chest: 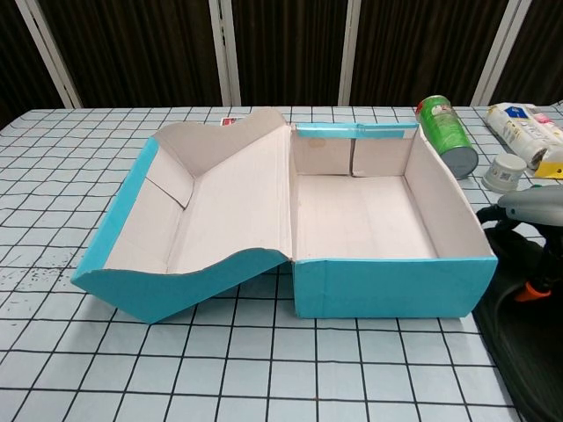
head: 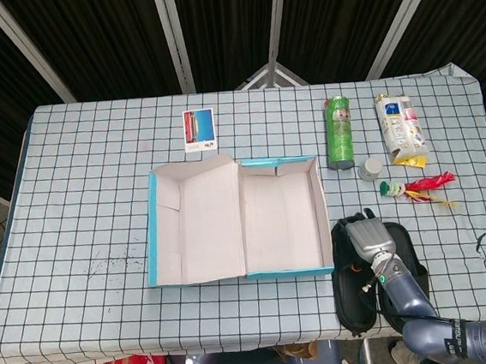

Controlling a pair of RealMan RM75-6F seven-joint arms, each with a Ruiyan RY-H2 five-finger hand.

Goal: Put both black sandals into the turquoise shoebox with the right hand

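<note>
Black sandals (head: 354, 283) lengthwise toward the robot

Checked-cloth table (head: 87, 171) with open turquoise shoebox (head: 237, 219), 2 black sandals (head: 354, 287), green can (head: 339, 131).

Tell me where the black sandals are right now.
In the head view the black sandals lie on the table's near right edge, just right of the open turquoise shoebox, with the right hand over them.
</note>
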